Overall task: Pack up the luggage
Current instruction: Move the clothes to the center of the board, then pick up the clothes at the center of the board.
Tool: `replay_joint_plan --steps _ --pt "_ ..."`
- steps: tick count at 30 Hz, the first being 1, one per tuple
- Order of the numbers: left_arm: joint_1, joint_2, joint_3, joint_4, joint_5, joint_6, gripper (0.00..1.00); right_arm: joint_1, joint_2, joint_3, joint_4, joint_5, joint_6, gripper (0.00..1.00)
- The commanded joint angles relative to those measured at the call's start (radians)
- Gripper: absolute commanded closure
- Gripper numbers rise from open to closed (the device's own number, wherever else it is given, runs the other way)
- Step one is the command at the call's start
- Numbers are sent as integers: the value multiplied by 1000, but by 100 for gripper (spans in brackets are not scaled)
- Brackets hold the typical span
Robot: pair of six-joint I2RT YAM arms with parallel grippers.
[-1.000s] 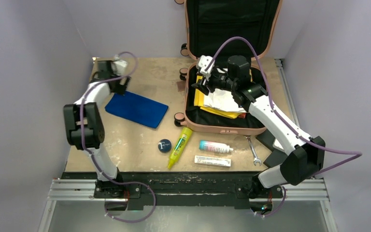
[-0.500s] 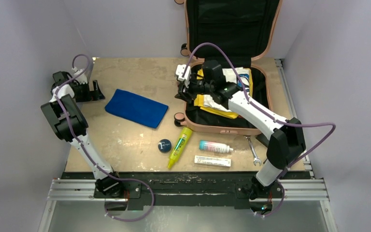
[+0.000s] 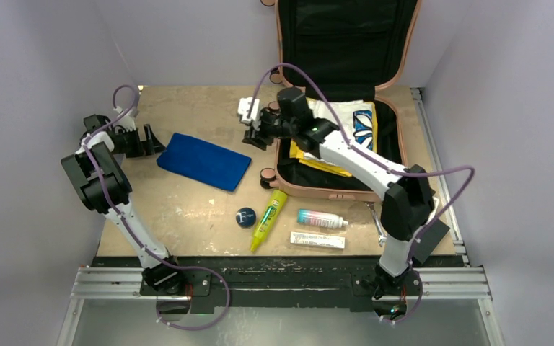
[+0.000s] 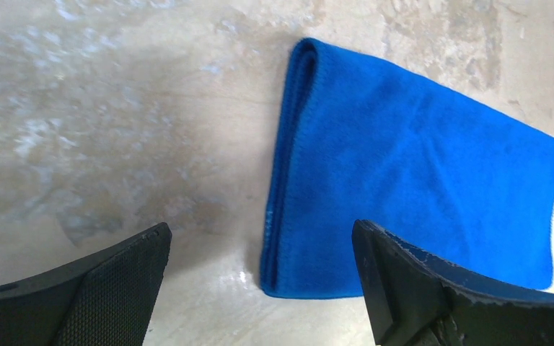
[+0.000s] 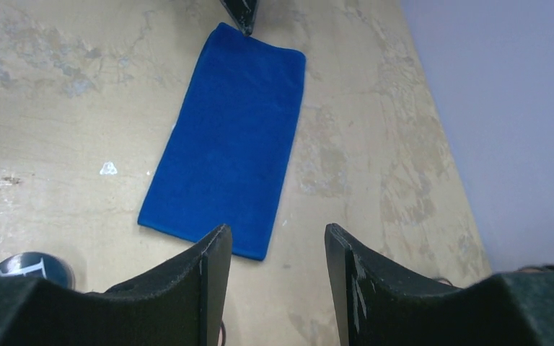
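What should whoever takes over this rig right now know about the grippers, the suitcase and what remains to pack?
Left gripper: open, empty, at the left end of the blue towel.
Right gripper: open, empty, above the table just left of the luggage, facing the towel.
The luggage sits open at the far right, lid up.
Done: folded yellow and white items lie inside.
Left: towel, round dark tin, yellow tube, spray bottle, flat white tube and wrench, all on the table.
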Motion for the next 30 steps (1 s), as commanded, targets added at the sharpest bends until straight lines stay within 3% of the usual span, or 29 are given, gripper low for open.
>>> replay_joint_plan --steps 1,7,13,19,24,30 --pt "-10 -9 -93 -82 26 -10 4 104 126 101 -22 81 -124 45" --pt "-18 -40 -155 -90 41 -14 4 185 330 239 5 137 -205 41" --pt "-16 -116 -228 -25 33 -53 3 258 511 408 20 161 -171 39" --pt "-4 -185 -269 25 36 -106 3 347 646 474 120 320 -188 39" --pt "41 -239 -294 69 44 -151 2 372 741 579 157 363 -164 39" --pt "89 -270 -301 77 55 -148 1 404 834 653 245 444 -181 29"
